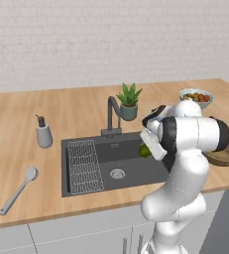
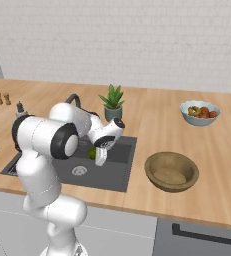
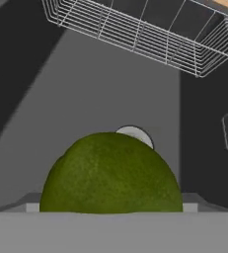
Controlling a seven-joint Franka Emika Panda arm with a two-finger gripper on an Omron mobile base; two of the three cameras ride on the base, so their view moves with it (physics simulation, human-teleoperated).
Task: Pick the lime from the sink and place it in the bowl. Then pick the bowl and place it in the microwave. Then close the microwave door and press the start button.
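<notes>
The green lime (image 1: 144, 151) (image 2: 92, 153) is held in my gripper, above the dark grey sink (image 1: 81, 186) (image 2: 118, 182). It looms large at the bottom of the hand view (image 3: 110, 173), with the round drain (image 3: 135, 133) peeking out behind it. My gripper (image 1: 147, 148) (image 2: 97, 154) is raised above the basin with the lime, jaws spread wide on either side of it, holding it. The brown wooden bowl (image 2: 171, 171) (image 1: 227, 155) sits empty on the counter right of the sink. The microwave is out of view.
A wire rack (image 1: 85, 166) (image 3: 135, 29) fills the sink's left part. Behind the basin stand the faucet (image 1: 113, 116) and a potted plant (image 1: 129, 101) (image 2: 112, 102). A grey bowl of food (image 2: 200, 112), a soap dispenser (image 1: 43, 133) and a dish brush (image 1: 19, 191) are on the counter.
</notes>
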